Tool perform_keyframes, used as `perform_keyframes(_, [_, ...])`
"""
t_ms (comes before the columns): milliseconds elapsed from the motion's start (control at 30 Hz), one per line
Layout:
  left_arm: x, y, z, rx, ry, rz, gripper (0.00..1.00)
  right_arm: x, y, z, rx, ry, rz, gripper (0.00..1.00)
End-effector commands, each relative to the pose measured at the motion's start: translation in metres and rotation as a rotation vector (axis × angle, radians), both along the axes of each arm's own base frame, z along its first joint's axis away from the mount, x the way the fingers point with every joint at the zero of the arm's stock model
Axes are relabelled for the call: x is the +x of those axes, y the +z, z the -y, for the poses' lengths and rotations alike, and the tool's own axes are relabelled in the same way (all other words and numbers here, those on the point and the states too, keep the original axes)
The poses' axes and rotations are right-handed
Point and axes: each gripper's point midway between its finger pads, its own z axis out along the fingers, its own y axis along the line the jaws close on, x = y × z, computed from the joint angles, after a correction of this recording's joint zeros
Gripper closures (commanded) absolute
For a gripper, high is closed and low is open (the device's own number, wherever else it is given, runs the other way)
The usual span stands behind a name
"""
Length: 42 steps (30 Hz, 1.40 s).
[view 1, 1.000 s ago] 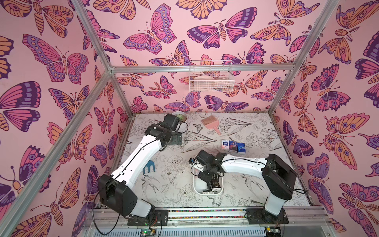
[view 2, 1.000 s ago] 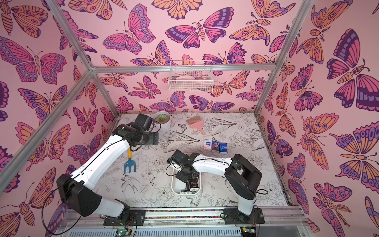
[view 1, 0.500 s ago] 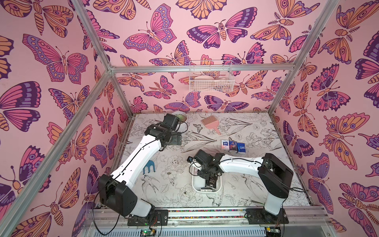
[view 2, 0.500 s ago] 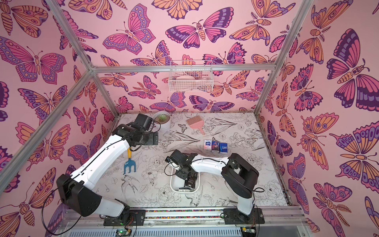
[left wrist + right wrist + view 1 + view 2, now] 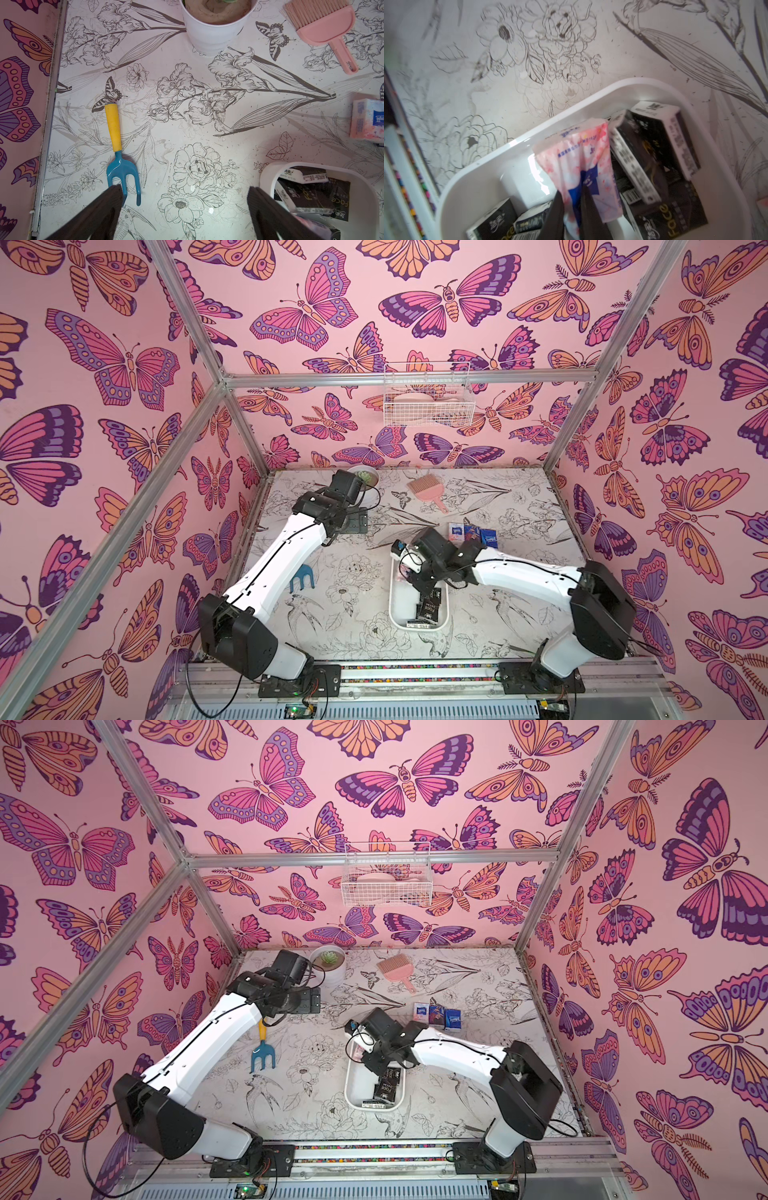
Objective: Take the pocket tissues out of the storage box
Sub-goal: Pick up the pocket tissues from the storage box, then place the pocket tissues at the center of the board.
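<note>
Moved since a second ago: right gripper (image 5: 571, 191) has shifted only slightly, still over the end of the storage box (image 5: 395, 614) farthest from the arm bases
Right jaws: clamped on a pink-and-white packet (image 5: 581, 158), pinched at one end, the rest hanging free over the box
Held packet, doubt: in both top views only a pink sliver shows past the wrist (image 5: 358, 1052); whether it is clear of the packets below cannot be told
Still in the box: black packets (image 5: 675, 207) with "Face" lettering, heaped and overlapping; their count is hard to make out, and several are cut off in the right wrist view
Outside the box: three packets (image 5: 471, 533) in a row on the table (image 5: 332, 635), just beyond the box's far end
Left gripper (image 5: 184, 193): jaws wide apart, holding nothing, above bare table beside the box
Fork (image 5: 262, 1052): well to the box's left; in a top view the left arm hides its yellow handle (image 5: 302, 577)
Pink brush (image 5: 424, 493): well beyond the box
Plant pot (image 5: 328, 965): beyond the box, partly behind the left wrist
</note>
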Motion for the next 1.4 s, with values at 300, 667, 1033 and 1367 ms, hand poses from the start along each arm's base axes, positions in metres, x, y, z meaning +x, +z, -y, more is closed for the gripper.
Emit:
perform_keyframes(300, [0.002, 0.012, -0.001, -0.007, 0.008, 0.02, 0.0, 0.07, 0.061, 0.082, 0.278, -0.41, -0.152, 0.91])
perform_keyframes(667, [0.004, 0.011, 0.004, -0.018, -0.008, 0.013, 0.0, 0.159, 0.03, 0.264, 0.024, -1.149, 0.094, 0.9])
perform_keyframes(1033, [0.005, 0.008, 0.005, -0.015, -0.01, 0.005, 0.0, 0.167, -0.03, 0.338, -0.19, -1.327, -0.013, 0.87])
perform_keyframes(1367, [0.006, 0.007, 0.003, -0.005, -0.012, 0.005, 0.0, 0.169, -0.076, 0.32, -0.201, -1.247, -0.184, 0.81])
